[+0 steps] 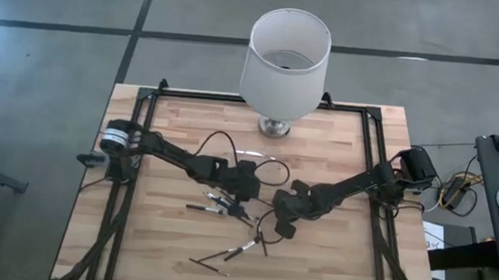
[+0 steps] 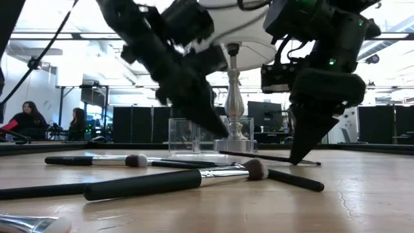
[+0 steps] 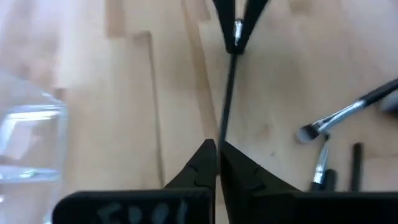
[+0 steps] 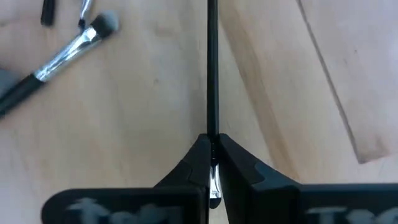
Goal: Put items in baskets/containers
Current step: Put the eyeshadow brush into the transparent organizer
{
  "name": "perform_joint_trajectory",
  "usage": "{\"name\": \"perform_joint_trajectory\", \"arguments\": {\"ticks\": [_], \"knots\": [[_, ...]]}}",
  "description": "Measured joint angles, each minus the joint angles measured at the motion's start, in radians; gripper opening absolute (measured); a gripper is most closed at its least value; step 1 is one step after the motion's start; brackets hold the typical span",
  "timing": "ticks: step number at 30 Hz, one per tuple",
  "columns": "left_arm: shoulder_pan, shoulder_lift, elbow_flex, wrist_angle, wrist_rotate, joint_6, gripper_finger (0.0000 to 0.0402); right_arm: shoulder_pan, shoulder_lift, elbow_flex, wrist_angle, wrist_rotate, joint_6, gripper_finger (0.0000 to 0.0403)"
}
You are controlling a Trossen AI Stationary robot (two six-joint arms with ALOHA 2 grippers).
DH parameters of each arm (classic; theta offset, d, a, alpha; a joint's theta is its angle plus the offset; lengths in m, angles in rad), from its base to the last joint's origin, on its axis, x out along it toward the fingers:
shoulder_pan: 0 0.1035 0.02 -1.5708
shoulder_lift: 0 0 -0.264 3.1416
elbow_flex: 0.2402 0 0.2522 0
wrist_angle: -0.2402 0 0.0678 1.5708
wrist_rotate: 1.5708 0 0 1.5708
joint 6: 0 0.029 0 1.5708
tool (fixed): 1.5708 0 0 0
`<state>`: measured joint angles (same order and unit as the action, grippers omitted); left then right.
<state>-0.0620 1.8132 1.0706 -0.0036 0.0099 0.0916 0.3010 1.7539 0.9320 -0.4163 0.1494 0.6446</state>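
My right gripper is shut on one thin dark brush (image 3: 225, 93) (image 4: 212, 68) near the table's middle. My left gripper (image 3: 217, 148) (image 1: 246, 197) has let go of one end, and my right gripper (image 4: 211, 142) (image 1: 276, 224) has the other, which has a metal band. Several more brushes lie flat on the wood toward the near edge, among them one (image 2: 174, 183) with a fluffy head and another (image 2: 90, 160). The clear plastic holder (image 2: 184, 136) (image 3: 31, 143) stands on the table just beyond my left gripper, in front of the lamp. My left gripper is just above the brush's dark handle end (image 3: 222, 134). The fingers lie roughly along the stick, which runs straight ahead to the other gripper (image 3: 239, 25). Whether the brush is clear of the wood cannot be told. My right gripper pinches the brush at its metal band (image 4: 213, 180), which shows between the two fingers. The dark handle (image 4: 211, 93) runs straight out ahead of the fingers, toward the left gripper. In the low view the fingers (image 2: 301, 152) slant steeply down to the tabletop.
A large white lampshade (image 1: 284, 57) on a metal base (image 1: 275, 126) stands at the middle of the far edge. Loose brushes (image 1: 211, 264) (image 3: 342, 115) (image 4: 68, 53) lie around both grippers. Black frame rails run along the table's sides. People sit in the room beyond (image 2: 29, 116).
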Motion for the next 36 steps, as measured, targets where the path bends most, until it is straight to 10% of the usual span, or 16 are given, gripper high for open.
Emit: {"name": "perform_joint_trajectory", "arguments": {"ticks": [15, 22, 36], "knots": [[-0.008, -0.471, -0.074, -0.266, -0.165, -0.059, 0.0020, -0.021, -0.289, 0.039, 0.009, -0.150, 0.591, 0.0013], [-0.007, -0.676, -0.157, -0.269, -0.251, -0.060, 0.0020, -0.028, -0.401, 0.035, 0.081, 0.080, 0.822, 0.0013], [-0.008, -0.866, -0.212, -0.268, -0.248, -0.075, 0.0021, -0.119, -0.417, 0.054, 0.042, -0.075, 0.707, 0.0013]]}}
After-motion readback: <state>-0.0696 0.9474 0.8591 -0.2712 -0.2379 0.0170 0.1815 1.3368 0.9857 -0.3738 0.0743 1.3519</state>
